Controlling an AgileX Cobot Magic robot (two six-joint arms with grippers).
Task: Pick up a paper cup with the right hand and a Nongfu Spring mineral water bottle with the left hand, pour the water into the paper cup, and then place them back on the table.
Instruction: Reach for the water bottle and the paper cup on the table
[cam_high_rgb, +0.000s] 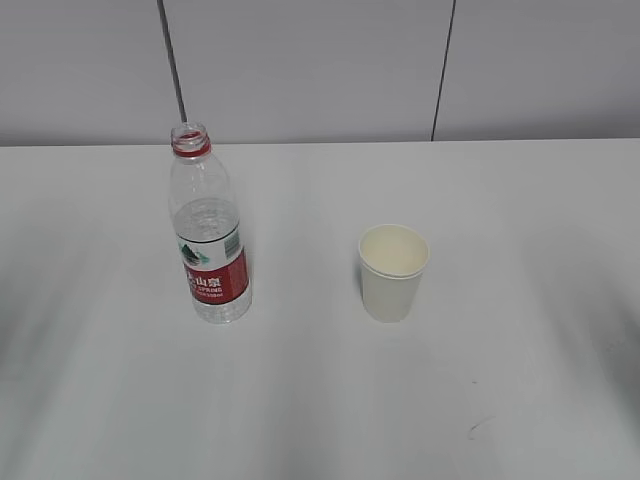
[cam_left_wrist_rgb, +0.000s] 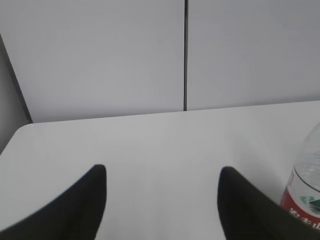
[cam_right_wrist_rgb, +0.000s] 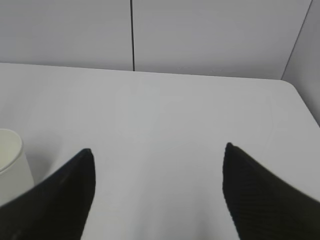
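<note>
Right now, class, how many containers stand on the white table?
2: the clear plastic water bottle with the red label stands left, and the cream-white paper cup stands right of it, apart. None looks hidden.

Bottle: clear glossy plastic, glossy printed label. Cup: matt cream paper. Counter: smooth, matt white.

Soft, even light; faint shadows streak the large plain white tabletop. Both wrist views look slightly blurred, perhaps most at the lower frame edges.
</note>
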